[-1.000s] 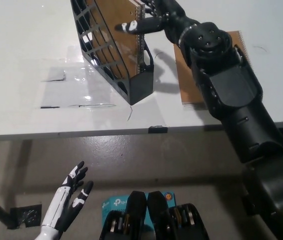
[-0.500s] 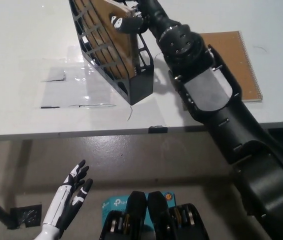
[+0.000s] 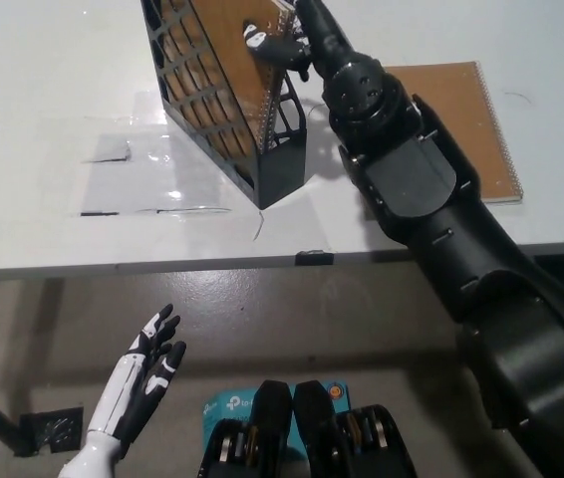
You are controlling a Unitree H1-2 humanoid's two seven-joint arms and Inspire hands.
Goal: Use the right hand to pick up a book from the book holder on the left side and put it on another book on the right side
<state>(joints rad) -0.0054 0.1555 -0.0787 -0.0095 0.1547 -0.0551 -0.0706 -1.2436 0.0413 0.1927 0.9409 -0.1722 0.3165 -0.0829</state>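
Since half a second ago my black right hand (image 3: 284, 42) has slid a bit further along the top of the brown spiral-bound cardboard book (image 3: 232, 60), which sits in the black lattice plastic book holder (image 3: 262, 169). My arm also came down and turned a bit.

Honestly the hand is hard to read: it's jammed up at the top edge, partly cut off, and my own forearm covers most of it. I can make out white-tipped fingers (image 3: 255, 37) curled onto the book's upper edge, so it looks closed on the book, though the far side of the grip is hidden.

The book is right under and left of that hand, still down in the holder. The other brown spiral-bound notebook (image 3: 461, 110) lies flat on the white table (image 3: 63, 119) to the right of the hand, partly behind my arm.

My white left hand (image 3: 141, 383) hangs below the table edge, fingers spread, holding nothing.
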